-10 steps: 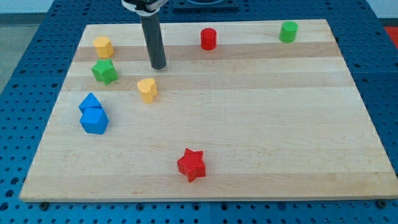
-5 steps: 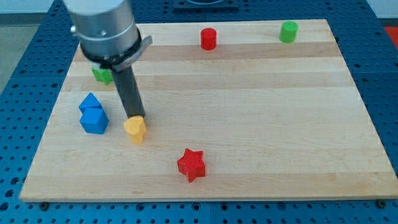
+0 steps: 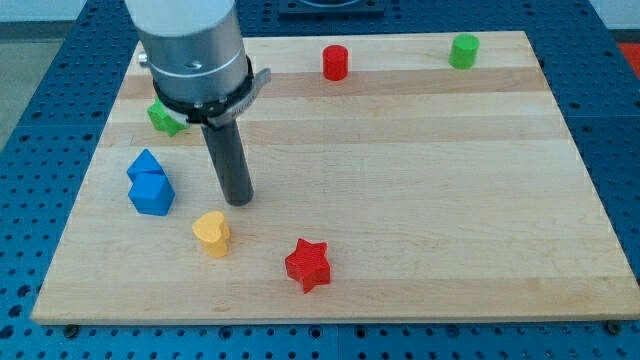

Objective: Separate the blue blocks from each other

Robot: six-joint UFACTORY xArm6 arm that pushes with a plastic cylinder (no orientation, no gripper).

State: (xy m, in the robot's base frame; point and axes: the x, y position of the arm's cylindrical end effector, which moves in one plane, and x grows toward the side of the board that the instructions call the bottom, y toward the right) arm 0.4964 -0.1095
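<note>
Light wooden board (image 3: 400, 200) on a blue perforated table (image 3: 40, 120). No claw on this rig, so no wide/narrow/holding state to give: arm ends in a straight dark rod (image 3: 228, 160) under a grey cylindrical housing (image 3: 192, 50) in upper left of frame.

My tip (image 3: 238, 200) sits on the board left of centre, touching no block. It's right of the blue pair w/ a clear gap, & just above-right of the yellow heart-shaped block (image 3: 211, 233), near but apart.

Task blocks: two blue blocks at left-centre of frame, touching each other. Upper blue block (image 3: 146, 165) has a peaked top, exact shape hard to tell; lower blue cube-like block (image 3: 152, 193) sits directly below it, pressed against it. Not separated.

Others: green block (image 3: 163, 119) in upper left, partly hidden behind the housing, shape can't tell. Red cylinder (image 3: 335, 62) at top centre. Green cylinder (image 3: 463, 50) at top right. Red star-shaped block (image 3: 308, 264) lower centre, right of & a bit below the yellow heart, well apart from tip.
</note>
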